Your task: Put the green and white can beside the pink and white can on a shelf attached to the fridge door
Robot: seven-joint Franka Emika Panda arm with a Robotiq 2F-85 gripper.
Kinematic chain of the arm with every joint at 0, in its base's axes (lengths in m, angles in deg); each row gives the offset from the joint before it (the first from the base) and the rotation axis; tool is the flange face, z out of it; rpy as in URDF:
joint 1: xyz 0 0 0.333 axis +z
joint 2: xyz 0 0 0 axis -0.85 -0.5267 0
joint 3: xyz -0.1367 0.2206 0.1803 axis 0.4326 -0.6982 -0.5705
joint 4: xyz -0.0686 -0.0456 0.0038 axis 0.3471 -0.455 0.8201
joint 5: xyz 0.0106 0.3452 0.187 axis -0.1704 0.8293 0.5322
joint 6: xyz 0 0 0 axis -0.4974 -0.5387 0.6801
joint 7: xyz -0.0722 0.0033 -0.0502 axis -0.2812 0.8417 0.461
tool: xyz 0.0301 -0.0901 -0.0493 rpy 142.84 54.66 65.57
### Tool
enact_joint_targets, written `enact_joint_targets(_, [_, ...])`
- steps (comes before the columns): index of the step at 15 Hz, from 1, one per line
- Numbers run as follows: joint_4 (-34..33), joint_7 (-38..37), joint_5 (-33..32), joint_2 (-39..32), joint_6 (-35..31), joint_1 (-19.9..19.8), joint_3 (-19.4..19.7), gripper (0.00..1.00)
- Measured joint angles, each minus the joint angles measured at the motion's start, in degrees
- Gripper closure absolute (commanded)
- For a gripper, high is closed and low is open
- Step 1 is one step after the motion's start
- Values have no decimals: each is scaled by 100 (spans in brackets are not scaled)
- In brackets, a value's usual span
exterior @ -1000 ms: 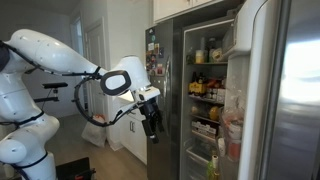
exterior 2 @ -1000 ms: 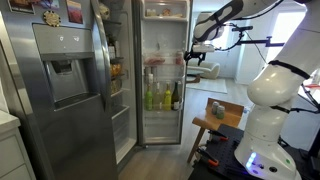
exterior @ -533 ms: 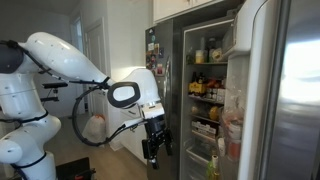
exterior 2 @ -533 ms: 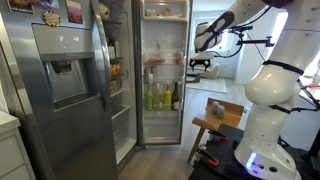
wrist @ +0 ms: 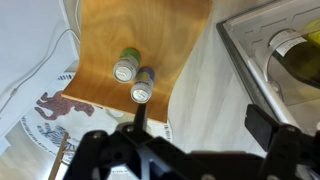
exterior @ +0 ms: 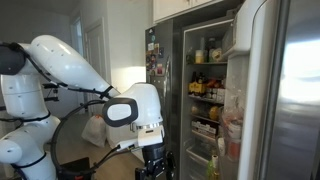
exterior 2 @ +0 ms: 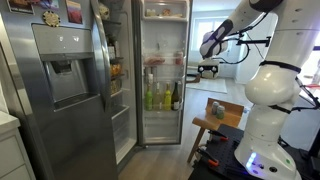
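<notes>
Gaping fridge door (exterior: 268, 70): open at right, bins waiting; pink and white can not made out.
Wooden stand (wrist: 170, 40): carries green and white can (wrist: 126, 68), untouched.
Gripper (wrist: 178, 135): fingers spread, empty, above stand; everything left.

A small wooden table (wrist: 110, 30) stands on pale floor (exterior 2: 160, 162) in a bright room.

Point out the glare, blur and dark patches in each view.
Wrist view: the claw is a dark, blurred silhouette; the two cans on the wooden table look sharper. In an exterior view the window is blown out; in an exterior view the fridge door carries soft glare.
</notes>
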State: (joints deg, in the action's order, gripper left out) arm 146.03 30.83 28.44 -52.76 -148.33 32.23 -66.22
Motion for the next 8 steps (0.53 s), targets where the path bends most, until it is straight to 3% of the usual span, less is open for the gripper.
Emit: enact_joint_targets(8, [1,375,571,-684,-823,-120,639,0])
